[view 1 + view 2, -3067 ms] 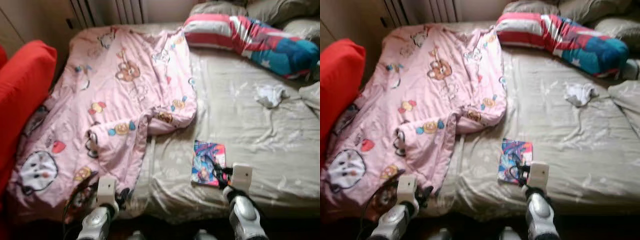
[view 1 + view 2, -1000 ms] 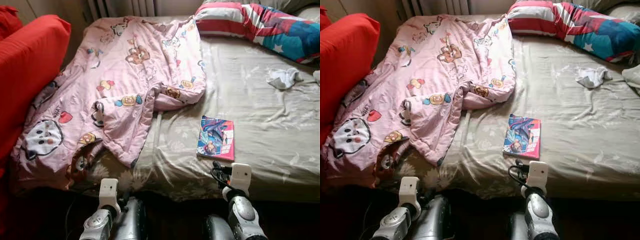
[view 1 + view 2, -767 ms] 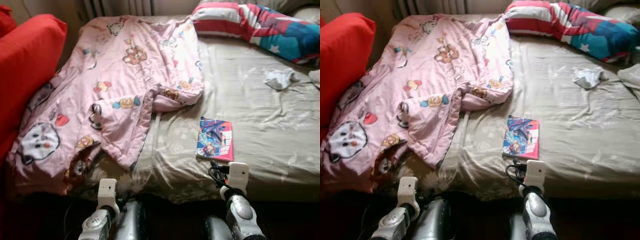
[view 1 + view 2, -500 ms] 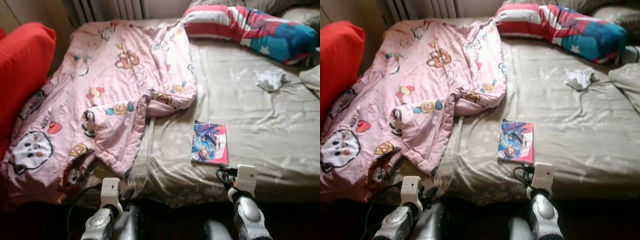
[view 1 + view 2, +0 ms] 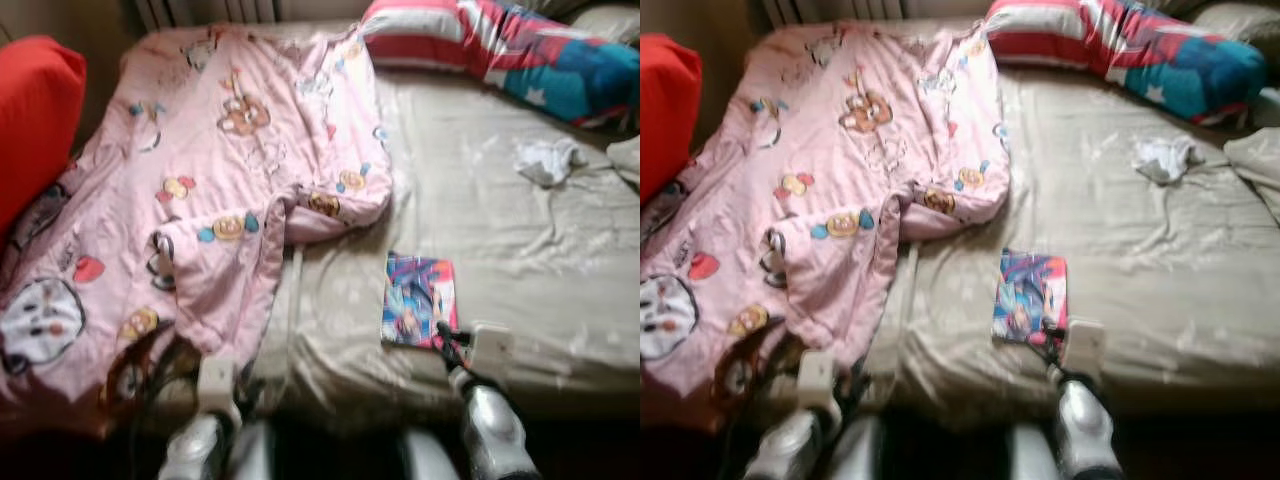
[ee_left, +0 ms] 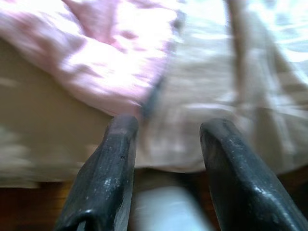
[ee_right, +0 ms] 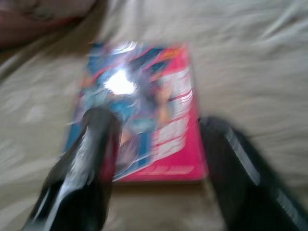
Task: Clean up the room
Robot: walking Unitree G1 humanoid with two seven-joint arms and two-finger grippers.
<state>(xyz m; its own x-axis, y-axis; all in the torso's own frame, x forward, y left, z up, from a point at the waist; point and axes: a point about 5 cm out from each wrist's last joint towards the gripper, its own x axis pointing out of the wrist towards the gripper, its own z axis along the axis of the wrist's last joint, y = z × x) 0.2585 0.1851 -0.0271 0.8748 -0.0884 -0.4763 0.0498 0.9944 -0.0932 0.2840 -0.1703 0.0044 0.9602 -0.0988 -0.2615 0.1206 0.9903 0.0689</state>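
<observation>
A colourful book [image 5: 419, 299] with a pink edge lies flat on the beige sheet of the bed [image 5: 520, 250], near its front edge and just ahead of the right gripper [image 7: 156, 144]. In the right wrist view the two black fingers [image 7: 91, 159] stand spread apart on either side of the book's near end, with the cover showing between them; blur hides whether either finger touches it, and they hold nothing. The left gripper [image 6: 168, 139] hangs low at the front edge of the bed, its fingers [image 6: 108, 168] also spread and empty, pointing at the hanging corner of a pink cartoon-print blanket [image 5: 200, 190] that covers the bed's left half. A striped red, white and blue pillow [image 5: 500, 50] lies across the head of the bed, a small white crumpled cloth [image 5: 545, 160] sits on the sheet well beyond the book, and a red cushion [image 5: 35, 110] stands at the far left
</observation>
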